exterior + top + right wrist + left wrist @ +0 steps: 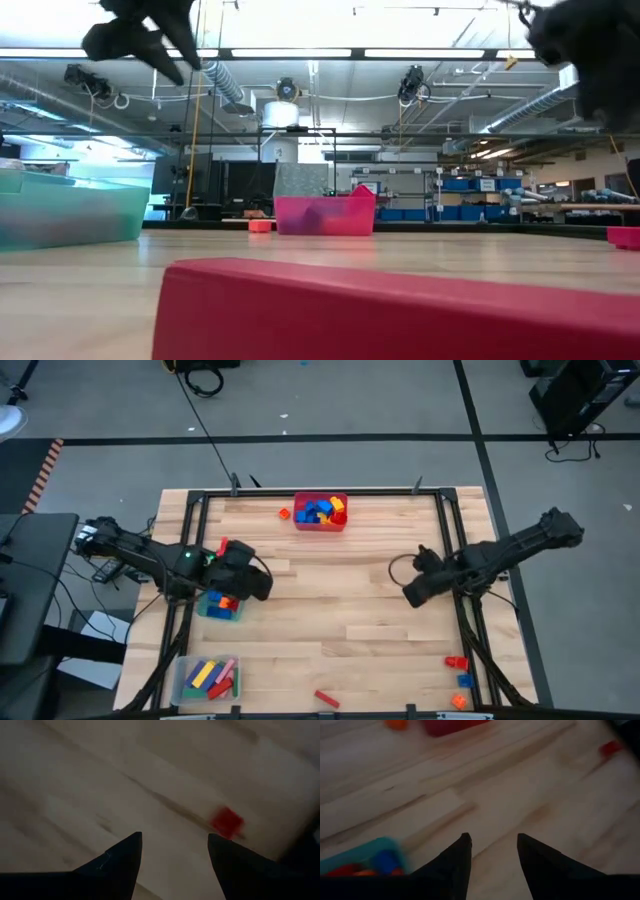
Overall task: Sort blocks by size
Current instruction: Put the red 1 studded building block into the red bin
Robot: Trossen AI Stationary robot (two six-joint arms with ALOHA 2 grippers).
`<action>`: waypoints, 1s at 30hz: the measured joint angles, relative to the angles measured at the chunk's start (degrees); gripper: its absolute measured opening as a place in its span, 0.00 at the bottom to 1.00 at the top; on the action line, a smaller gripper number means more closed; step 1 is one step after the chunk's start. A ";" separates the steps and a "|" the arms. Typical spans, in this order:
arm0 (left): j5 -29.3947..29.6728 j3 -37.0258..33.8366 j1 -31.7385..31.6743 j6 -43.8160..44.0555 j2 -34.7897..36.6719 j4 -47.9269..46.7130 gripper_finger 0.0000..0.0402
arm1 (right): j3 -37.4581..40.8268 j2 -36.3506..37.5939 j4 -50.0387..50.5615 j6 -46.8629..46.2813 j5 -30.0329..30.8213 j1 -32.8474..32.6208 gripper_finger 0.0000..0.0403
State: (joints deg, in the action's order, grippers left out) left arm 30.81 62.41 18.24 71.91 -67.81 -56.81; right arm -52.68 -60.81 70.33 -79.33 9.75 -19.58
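Closest to your low camera lay a long red bar (400, 310), which your overhead view placed alone near the front edge of the table (380, 610). You had the left gripper (492, 852) raised over bare wood, to the right of and beyond the green bin (219, 606) at the table's left side, its fingers parted with nothing between them. That bin held a few blocks, red, blue and orange. You kept the right gripper (175, 852) hovering over bare wood right of centre, jaws apart and empty too; a small red block (227, 822) showed ahead of it in its wrist view.

By my reading, you were partway through the sort. The clear bin (206, 679) at the front left carried several long bars in yellow, green, pink and red. The red bin (321, 513) at the far edge was still heaped with mixed blocks, and an orange block (284, 514) sat on the table just beside it. Three more small blocks (459, 680) waited loose near the front right corner. So you still had those strays, the red bar and the red bin's load to place.
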 joint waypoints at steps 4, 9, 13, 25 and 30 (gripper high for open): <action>0.02 0.02 0.05 -1.30 -0.21 5.74 0.42 | 6.70 0.00 -2.01 -7.90 -2.51 -1.95 0.60; 0.05 0.05 0.15 -4.29 -0.75 10.87 0.42 | 13.98 0.00 -5.72 -9.34 -3.63 -1.15 0.61; 0.10 0.02 -0.03 -7.44 -1.08 11.87 0.42 | 15.62 -0.05 -7.10 -3.04 -5.39 0.24 0.60; 0.66 0.04 -1.31 -8.49 -1.01 12.37 0.42 | 15.62 -0.05 -8.18 12.95 -18.14 5.30 0.60; 0.63 0.04 -1.31 -8.47 -1.01 12.38 0.42 | 15.62 -0.49 -8.24 6.70 -25.37 -1.05 0.60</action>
State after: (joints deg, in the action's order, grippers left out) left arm 31.44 62.46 16.93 63.44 -68.82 -44.42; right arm -37.06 -61.30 62.09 -72.64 -15.61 -20.62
